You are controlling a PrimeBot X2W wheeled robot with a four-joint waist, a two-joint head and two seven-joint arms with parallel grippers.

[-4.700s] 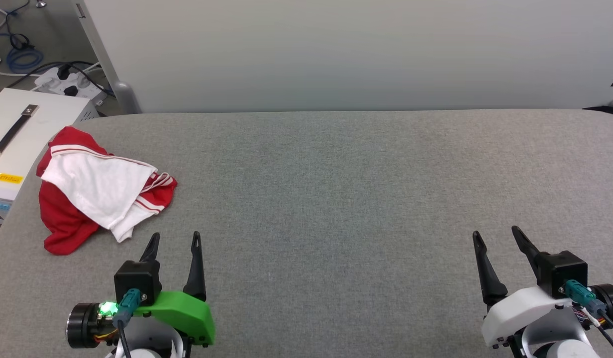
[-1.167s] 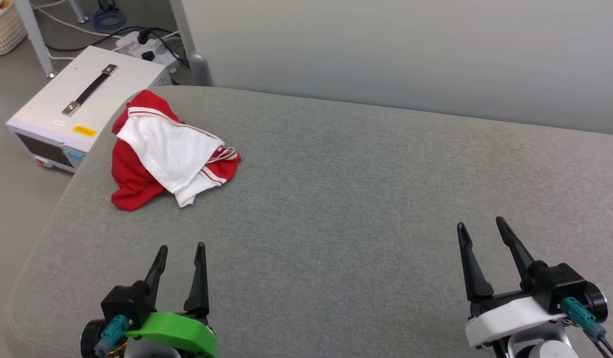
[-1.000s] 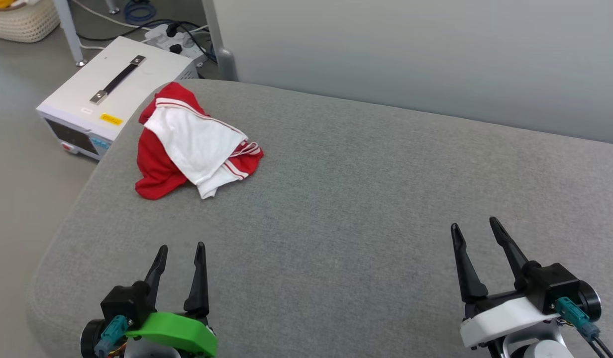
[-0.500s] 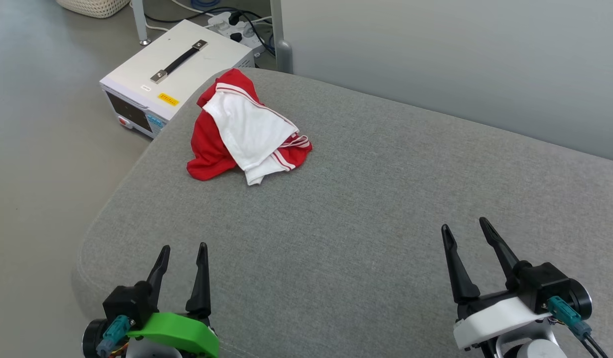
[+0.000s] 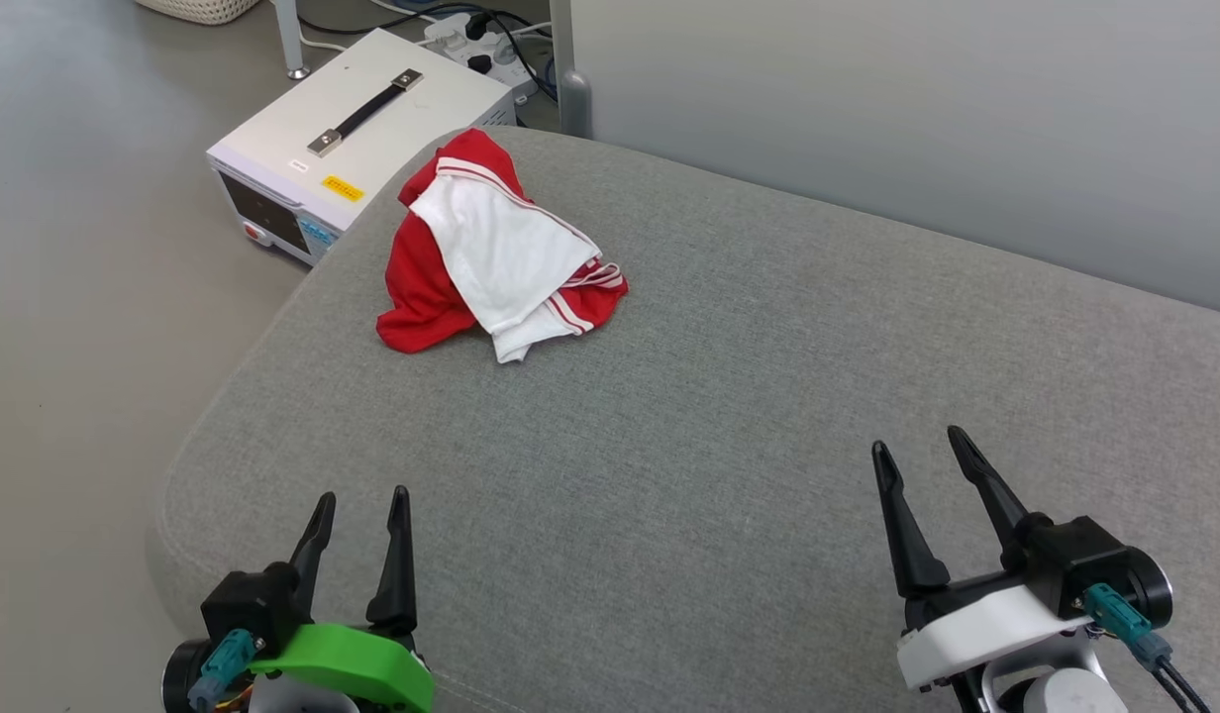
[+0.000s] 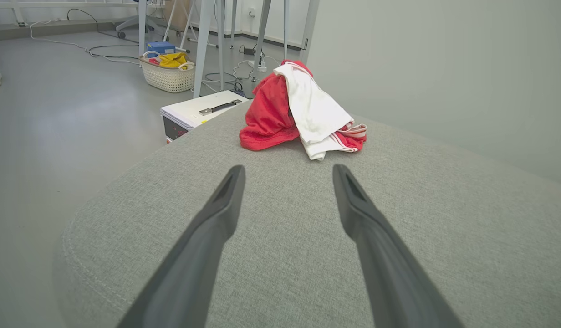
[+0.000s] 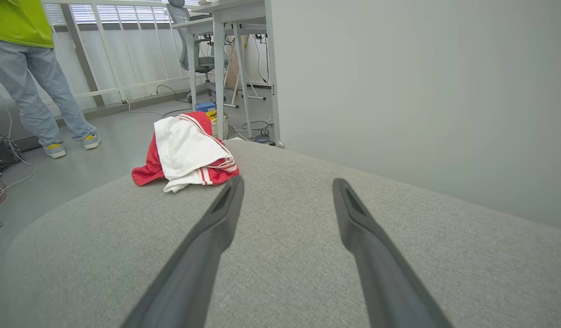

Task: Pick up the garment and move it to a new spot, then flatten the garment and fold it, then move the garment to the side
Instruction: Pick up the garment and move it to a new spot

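Near the rounded far-left corner of the padded, grey woven counter (image 5: 669,446): the garment (image 5: 501,262), a soft crumpled heap of red cloth with a white panel draped over it and thin striped trim at one edge. At the near edge, well apart from it, left gripper (image 5: 362,492) and right gripper (image 5: 916,438), long dark tapered fingers (image 6: 216,218) spread open, holding nothing. Beyond that corner, on the floor (image 5: 95,248), a boxy white case (image 5: 273,149) with a flat black handle (image 5: 364,101).

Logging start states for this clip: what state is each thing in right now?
garment: crumpled in a heap on the table, not held.
left gripper: open, empty.
right gripper: open, empty.
white box: on the floor beside the table, handle lying flat.
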